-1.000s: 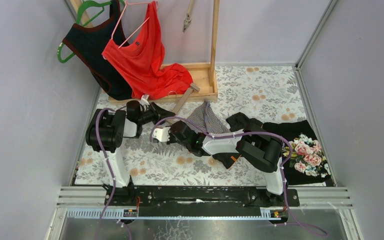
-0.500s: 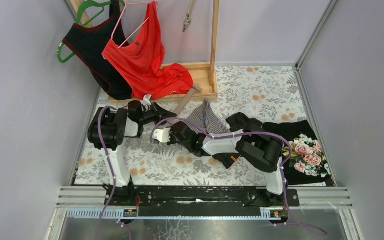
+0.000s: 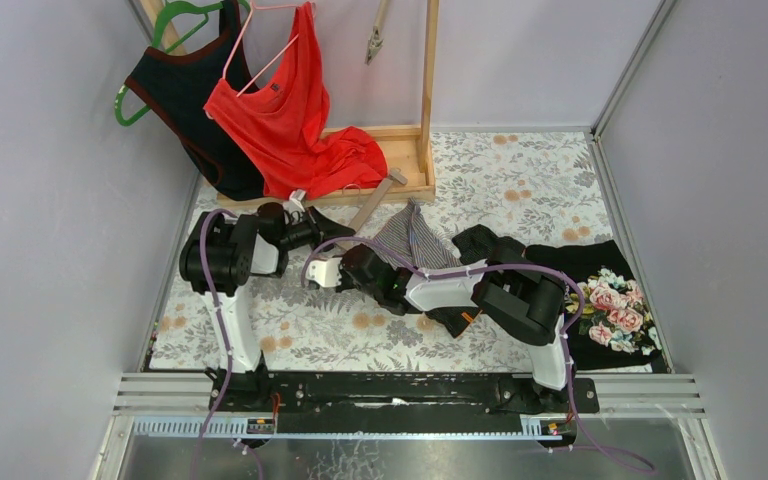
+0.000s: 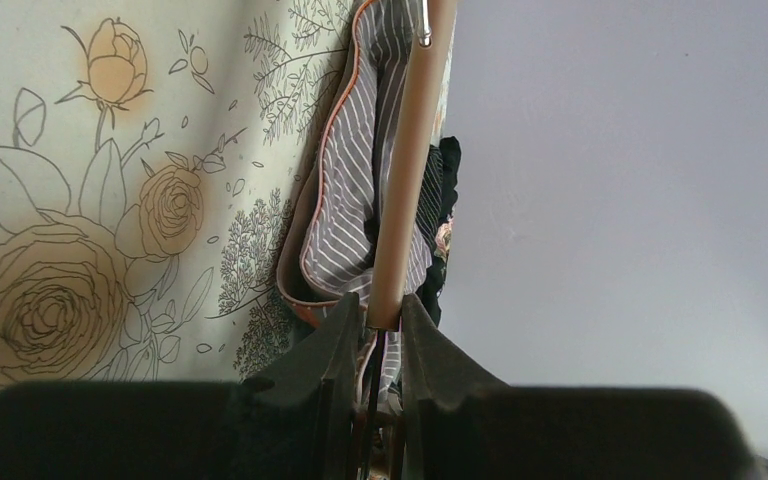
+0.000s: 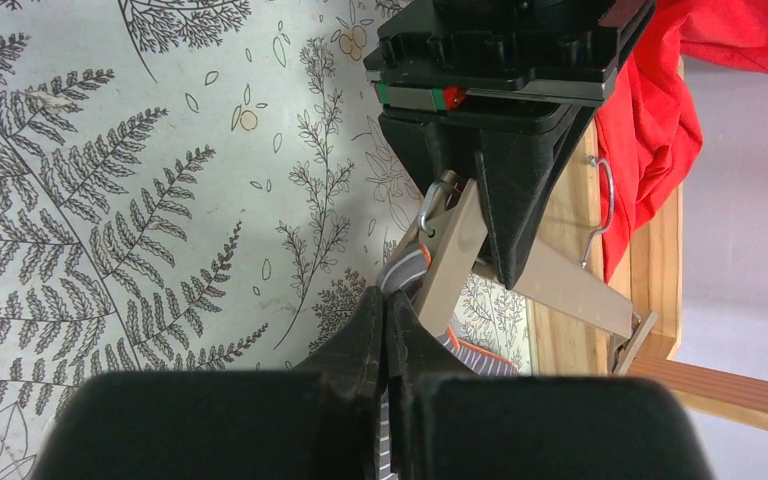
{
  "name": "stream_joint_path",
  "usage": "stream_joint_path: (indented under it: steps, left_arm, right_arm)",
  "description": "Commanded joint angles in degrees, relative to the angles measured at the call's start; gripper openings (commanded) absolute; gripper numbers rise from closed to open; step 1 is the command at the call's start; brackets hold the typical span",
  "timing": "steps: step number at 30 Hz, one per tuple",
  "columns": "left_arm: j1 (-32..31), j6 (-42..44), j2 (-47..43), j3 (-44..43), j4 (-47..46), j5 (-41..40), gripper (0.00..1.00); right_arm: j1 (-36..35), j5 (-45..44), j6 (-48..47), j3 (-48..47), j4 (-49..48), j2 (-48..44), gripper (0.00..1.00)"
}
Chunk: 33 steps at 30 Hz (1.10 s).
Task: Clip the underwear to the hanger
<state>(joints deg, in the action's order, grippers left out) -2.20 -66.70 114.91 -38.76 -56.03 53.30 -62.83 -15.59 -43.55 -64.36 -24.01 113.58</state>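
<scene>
Left tool [image 4: 382, 328] clamped on the end of the hanger [image 4: 412, 150] bar, low over the table [image 4: 50, 120]. Right tool [image 5: 385, 322] fingers together, pinching the underwear [image 4: 345, 225] edge just beside the clip [image 5: 452, 250]. Underwear lies along the bar.

Grey-striped, orange-trimmed underwear [image 3: 412, 238] lies crumpled on the floral tabletop [image 3: 520, 180]. The tan wooden clip hanger [image 3: 372, 203] is angled diagonally at its left edge.

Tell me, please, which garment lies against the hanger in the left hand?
The grey striped underwear, lying along the hanger the left hand grips; the red top and dark top hang at the back, and the black floral garment lies far right.
</scene>
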Motion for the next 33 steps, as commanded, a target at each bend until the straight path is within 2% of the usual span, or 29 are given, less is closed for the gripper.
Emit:
stream_joint_path:
  steps: [1,20,28,33]
  left_arm:
    - [-1.1,-1.2,2.6,0.5,4.8,3.2,0.00]
    - [-1.1,-2.5,3.6,0.6,1.9,4.7,0.00]
    - [-1.2,-5.8,5.7,1.1,-4.4,7.0,0.00]
    - [-1.2,-5.7,5.8,1.2,-4.5,7.0,0.13]
  right_arm:
    - [-0.8,0.0,-0.9,-0.2,-2.6,-4.2,0.00]
    - [-0.9,-0.2,-1.3,-0.4,-2.4,-4.4,0.00]
    - [-1.0,-0.9,-1.7,-0.1,-2.8,-4.6,0.00]
    - [-1.0,-1.3,-1.8,0.1,-2.9,-4.7,0.00]
